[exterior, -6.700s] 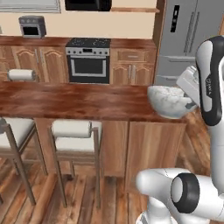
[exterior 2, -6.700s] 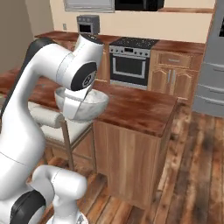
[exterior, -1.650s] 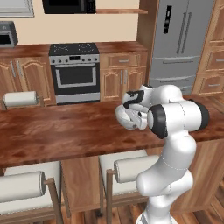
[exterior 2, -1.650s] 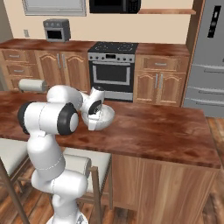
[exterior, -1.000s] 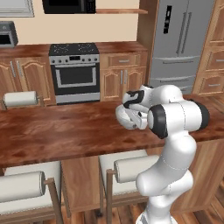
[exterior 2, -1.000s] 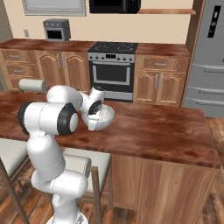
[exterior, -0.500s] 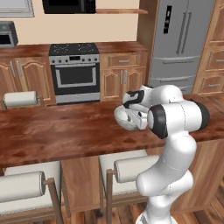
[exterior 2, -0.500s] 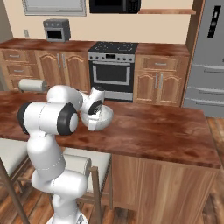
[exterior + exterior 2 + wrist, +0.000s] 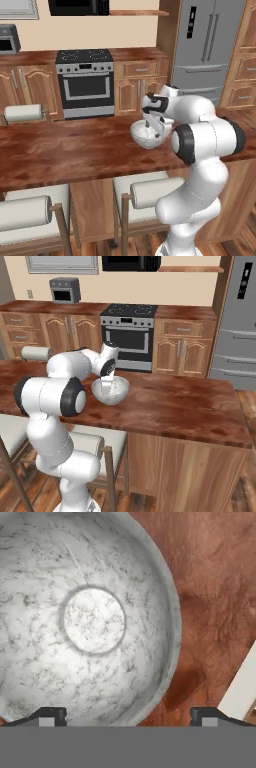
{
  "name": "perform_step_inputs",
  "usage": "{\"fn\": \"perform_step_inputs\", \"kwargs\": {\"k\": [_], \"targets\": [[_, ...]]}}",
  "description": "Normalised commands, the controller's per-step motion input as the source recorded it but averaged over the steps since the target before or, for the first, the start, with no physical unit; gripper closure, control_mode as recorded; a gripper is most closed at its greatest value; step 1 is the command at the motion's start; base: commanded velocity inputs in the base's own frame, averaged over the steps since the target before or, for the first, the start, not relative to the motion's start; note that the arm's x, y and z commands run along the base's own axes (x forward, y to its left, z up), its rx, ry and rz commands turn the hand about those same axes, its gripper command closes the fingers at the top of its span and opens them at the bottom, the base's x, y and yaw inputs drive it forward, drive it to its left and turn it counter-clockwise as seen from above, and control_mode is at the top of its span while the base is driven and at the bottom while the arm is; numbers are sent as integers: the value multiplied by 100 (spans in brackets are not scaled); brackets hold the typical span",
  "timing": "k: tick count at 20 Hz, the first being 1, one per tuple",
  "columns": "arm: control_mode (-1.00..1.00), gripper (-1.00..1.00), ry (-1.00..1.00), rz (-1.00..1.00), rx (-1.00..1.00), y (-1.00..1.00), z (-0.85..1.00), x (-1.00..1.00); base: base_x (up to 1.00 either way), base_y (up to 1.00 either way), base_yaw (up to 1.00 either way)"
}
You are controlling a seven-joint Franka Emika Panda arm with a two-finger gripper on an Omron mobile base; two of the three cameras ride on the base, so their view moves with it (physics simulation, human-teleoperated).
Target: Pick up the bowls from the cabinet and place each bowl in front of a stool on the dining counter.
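Observation:
The pale grey-white speckled bowl (image 9: 146, 136) (image 9: 113, 390) (image 9: 90, 617) sits upright on the dining counter (image 9: 60, 150) (image 9: 175, 401) (image 9: 215, 587), near its front edge and above a cushioned stool (image 9: 145, 187). My gripper (image 9: 155, 128) (image 9: 106, 385) (image 9: 127, 714) hangs over the bowl's near rim, open. In the hand view one fingertip (image 9: 47, 714) stands over the bowl's inside and the other outside the wall, neither pressing on it. Cabinets are in view behind the counter.
A second stool (image 9: 30, 212) stands to the left under the counter. Another stool's padded back shows at the counter's far left. Behind are the stove (image 9: 85, 82), the fridge (image 9: 205, 45) and a toaster oven (image 9: 64, 290).
The jaws have spread wide and let go of the bowl's rim. The bowl stays where it was on the counter, and the arm has barely moved.

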Motion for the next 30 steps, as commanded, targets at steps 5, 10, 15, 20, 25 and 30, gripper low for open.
{"fn": "perform_step_inputs", "kwargs": {"k": [5,10,15,20,25,30], "targets": [[-100,-100,-13,16,-6,-17,100,-21,0,0,0],[-100,-100,-17,22,-10,-35,80,-60,0,0,0],[-100,-100,-20,29,-15,-40,48,-59,0,0,0],[-100,-100,-14,42,-17,-14,17,-50,0,0,0],[-100,-100,-2,52,-21,4,15,-69,0,0,0],[-100,-100,0,37,-19,43,47,-53,0,0,0]]}}
